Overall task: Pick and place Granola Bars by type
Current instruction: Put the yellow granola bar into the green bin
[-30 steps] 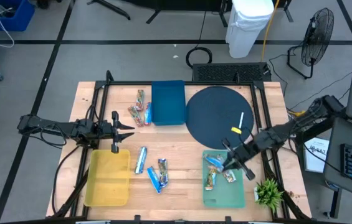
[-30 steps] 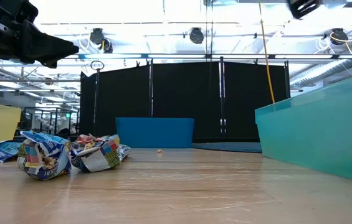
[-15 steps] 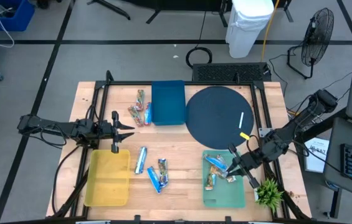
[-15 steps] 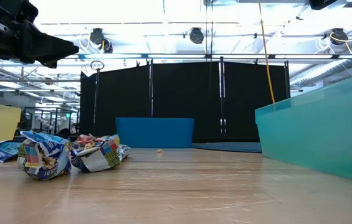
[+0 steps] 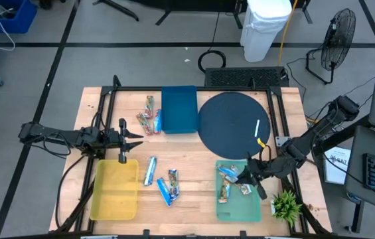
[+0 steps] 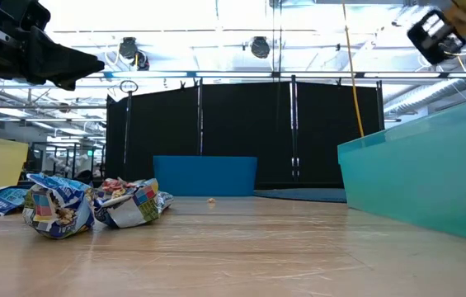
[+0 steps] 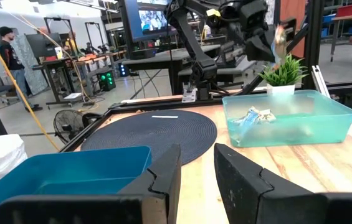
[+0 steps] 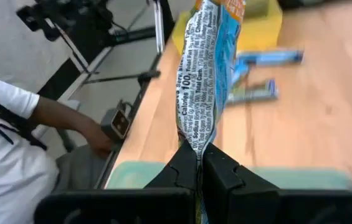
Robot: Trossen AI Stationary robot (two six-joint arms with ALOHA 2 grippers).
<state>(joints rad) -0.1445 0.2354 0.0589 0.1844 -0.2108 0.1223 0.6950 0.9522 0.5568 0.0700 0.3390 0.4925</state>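
Two arms were in view, and only the right one was at work. The right gripper (image 5: pixel 252 180) was held over the green tray (image 5: pixel 239 207), its fingers (image 8: pixel 188 165) pinched fully together on the crimped end of a granola bar (image 8: pixel 205 68), which stood up from the jaws in the right wrist view. The wrapper was seen to be thin printed foil, blue, white and orange, creased where it was clamped. From this the bar was judged to be light and its wrapper slippery and easily crushed; the flat sealed end was judged the safest place to take hold, since a pinch across the middle could break the contents.

Several other bars (image 5: pixel 230 184) were lying inside the green tray beneath the gripper. A loose group of blue bars (image 5: pixel 162 180) was lying on the bare wood beside the yellow tray (image 5: pixel 115 192), and a small heap of mixed bars (image 5: pixel 149 118) was touching the left edge of the blue tray (image 5: pixel 178 109).

The left gripper (image 5: pixel 134 138) was waiting above the table just beyond the yellow tray, its fingers (image 7: pixel 163 180) parted by a narrow gap with nothing between them.

A person's sleeve (image 8: pixel 4 93) was visible beyond the table edge.
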